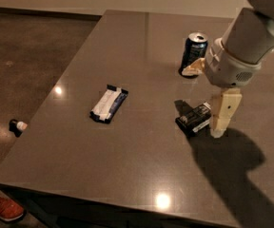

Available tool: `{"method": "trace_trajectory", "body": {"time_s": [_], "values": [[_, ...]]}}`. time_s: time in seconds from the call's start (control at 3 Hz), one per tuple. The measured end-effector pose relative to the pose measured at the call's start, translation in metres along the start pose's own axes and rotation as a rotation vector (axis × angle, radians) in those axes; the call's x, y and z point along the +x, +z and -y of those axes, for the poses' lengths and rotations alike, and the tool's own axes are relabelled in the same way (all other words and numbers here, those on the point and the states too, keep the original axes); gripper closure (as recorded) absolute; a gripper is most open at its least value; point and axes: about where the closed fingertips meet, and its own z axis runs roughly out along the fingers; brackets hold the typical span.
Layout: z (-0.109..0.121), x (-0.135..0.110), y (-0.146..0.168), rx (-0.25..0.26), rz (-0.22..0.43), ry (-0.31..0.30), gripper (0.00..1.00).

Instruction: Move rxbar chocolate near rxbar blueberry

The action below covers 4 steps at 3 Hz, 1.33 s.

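The rxbar chocolate (193, 119), in a black wrapper with white lettering, lies flat on the grey table (141, 175), right of centre. The rxbar blueberry (108, 103), dark blue with a white panel, lies well to its left, near the table's middle. My gripper (201, 103) hangs from the right, just above the chocolate bar. It is open and holds nothing. One cream finger (222, 112) points down at the bar's right end. The other finger (192, 70) is up beside the can.
A dark blue drink can (193, 53) stands upright behind the chocolate bar, close to my gripper. The table's left edge drops to a brown floor with a small object (17, 126) and a red shoe (3, 208).
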Motion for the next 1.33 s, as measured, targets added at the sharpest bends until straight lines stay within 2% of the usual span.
{"method": "trace_trajectory", "body": {"time_s": [0.33, 1.0, 1.33], "values": [[-0.001, 0.006, 0.017, -0.04, -0.022, -0.022, 0.0], [-0.006, 0.014, 0.037, -0.098, -0.063, -0.03, 0.0], [-0.007, 0.015, 0.044, -0.133, -0.077, -0.029, 0.15]]}}
